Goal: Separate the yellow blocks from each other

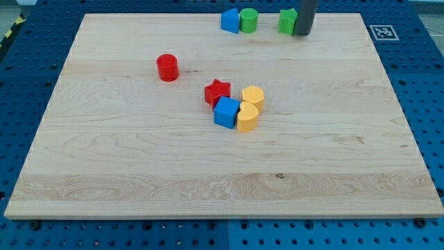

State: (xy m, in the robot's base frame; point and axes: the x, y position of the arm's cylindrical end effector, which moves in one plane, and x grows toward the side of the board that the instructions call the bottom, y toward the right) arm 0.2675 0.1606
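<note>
Two yellow blocks sit touching near the board's middle: a yellow hexagon-like block [253, 96] above and a yellow heart-shaped block [248, 117] just below it. A blue cube [226, 112] touches the heart's left side, and a red star [217, 92] sits just above the cube. My tip [302, 32] is at the view's top, touching the right side of a green block [288, 21], far above and to the right of the yellow blocks.
A red cylinder [167, 67] stands alone at the upper left. A blue block [229, 21] and a green cylinder [248, 20] sit together at the top edge. The wooden board [104, 173] lies on a blue pegboard table, with a marker tag [382, 32] at the top right.
</note>
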